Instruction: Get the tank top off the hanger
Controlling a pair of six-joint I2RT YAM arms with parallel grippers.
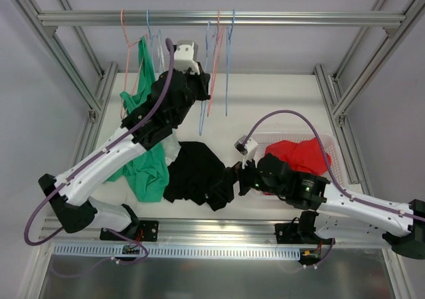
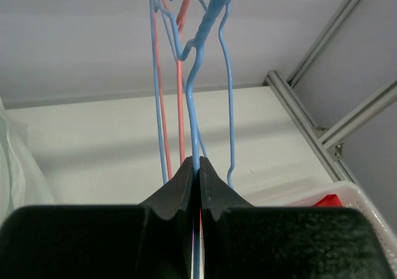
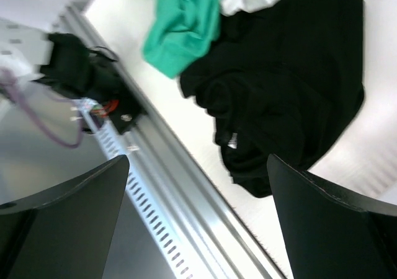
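**Item: black garment (image 1: 196, 171), taken to be the tank top.** It lies crumpled on the white surface (image 1: 265, 106), near the middle and towards the near edge. No hanger wire shows through it in either view that takes it in.

**Item: blue hanger (image 2: 192, 105).** It hangs from the far rail (image 1: 265, 18) among other blue and pink wire hangers. The stretch of wire seen from the left wrist carries no cloth.

**Item: left pincer (image 2: 200, 164).** It is raised to the far rail and clenched on the lower wire of the blue hanger, with both fingers pressed flat against it.

**Item: right pincer (image 3: 198, 212).** It is released, with fingers spread wide and nothing between them. It is held well above the near edge of the surface, just right of the black garment (whether it touches the cloth cannot be told).

**Other stock.**
- A green garment (image 1: 149, 166) is at the left and appears to hang from a pink hanger.
- A pale garment (image 1: 172, 147) sits between the green and the black.
- A red garment (image 1: 299, 154) lies in the white basket (image 1: 292, 136) at the right.

**Progress, as judged.** The removal itself looks done, since the garment is down and the hanger is bare. What is left is small: the left pincer has to let go of the hanger and both arms have to draw clear. If the green piece is also counted, it is not yet off.
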